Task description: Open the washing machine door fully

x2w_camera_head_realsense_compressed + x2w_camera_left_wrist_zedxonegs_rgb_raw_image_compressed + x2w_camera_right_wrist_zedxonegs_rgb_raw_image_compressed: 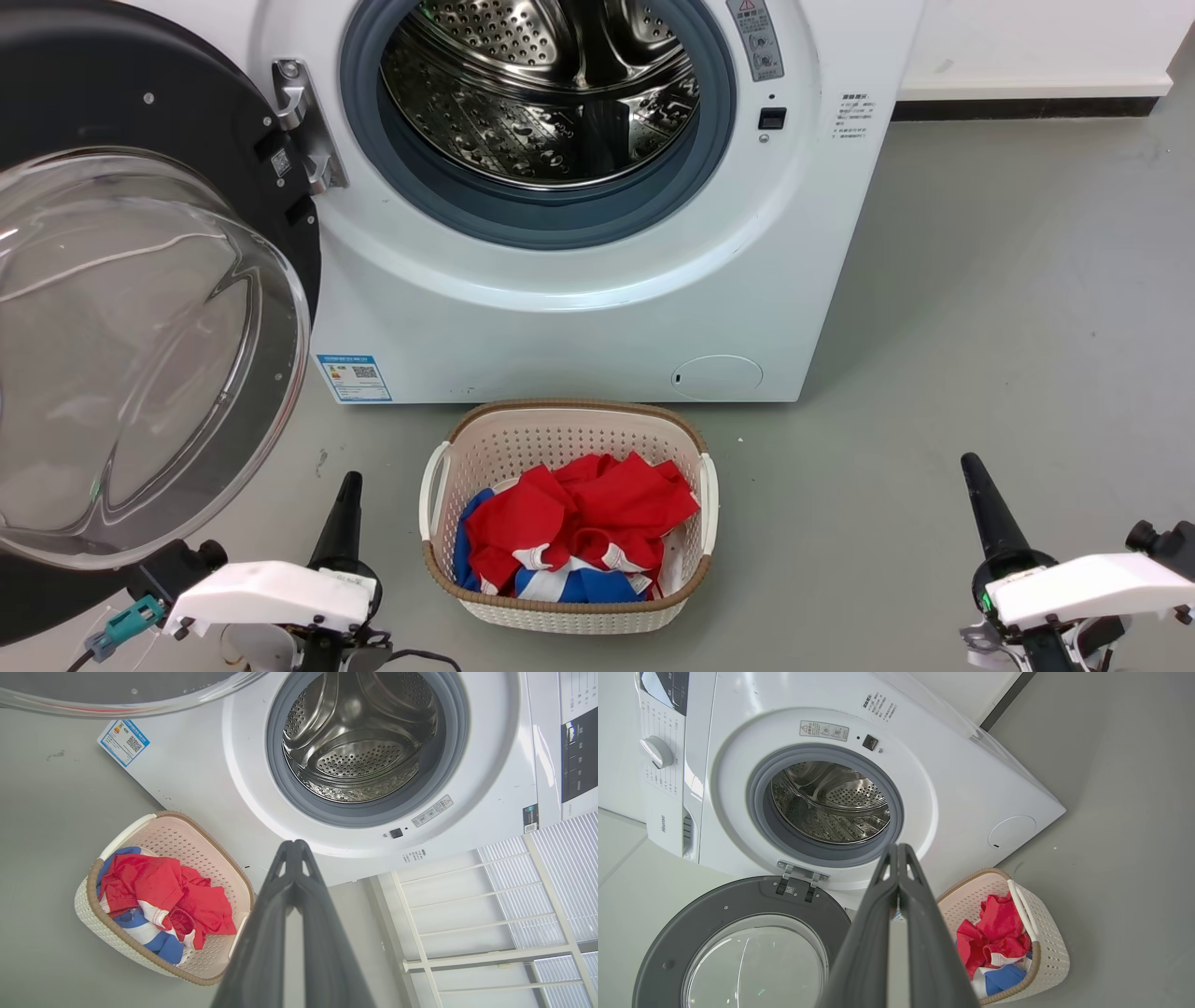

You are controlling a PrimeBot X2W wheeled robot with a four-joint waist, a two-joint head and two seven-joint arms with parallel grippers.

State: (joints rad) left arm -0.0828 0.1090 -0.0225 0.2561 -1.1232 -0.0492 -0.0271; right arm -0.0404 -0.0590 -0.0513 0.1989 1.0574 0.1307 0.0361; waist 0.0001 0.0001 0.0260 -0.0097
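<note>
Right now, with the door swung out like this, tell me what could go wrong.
1. The washing machine door hangs open beside the left gripper; a sideways arm swing could strike it.
2. The laundry basket sits right before the washing machine, between that gripper and the right gripper; rolling forward would likely shove it.
3. Pushing the door further may strain the hinge; whether it is at its stop cannot be told.
</note>
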